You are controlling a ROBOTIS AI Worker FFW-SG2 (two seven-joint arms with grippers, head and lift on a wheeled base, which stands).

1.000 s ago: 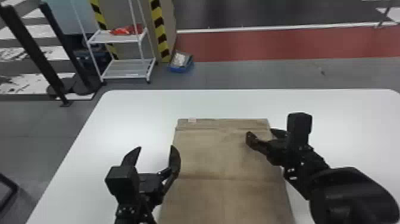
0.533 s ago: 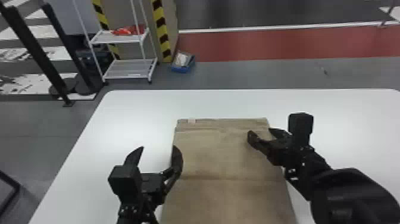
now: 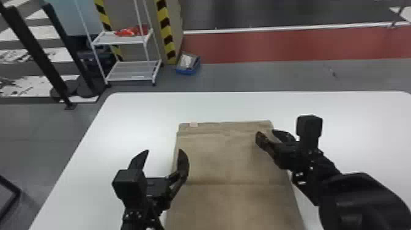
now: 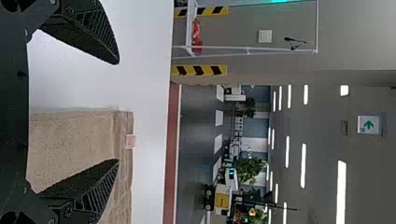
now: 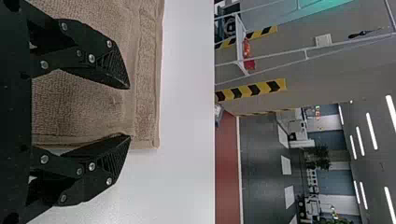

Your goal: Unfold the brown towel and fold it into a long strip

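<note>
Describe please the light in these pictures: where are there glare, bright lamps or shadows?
Head view: soft glare on the table, left of the towel, and a faint shadow on the towel near the right gripper; left wrist view: ceiling lamps shine as white streaks; right wrist view: ceiling lamps bright white too, and the towel looks darker between the gripper's fingers.

Grey floor [image 3: 244,75] | red strip [image 3: 290,46] | white rack [image 3: 131,72] | ceiling lights [image 4: 342,191]

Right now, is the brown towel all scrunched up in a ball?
No, the brown towel lies flat on the white table.
</note>
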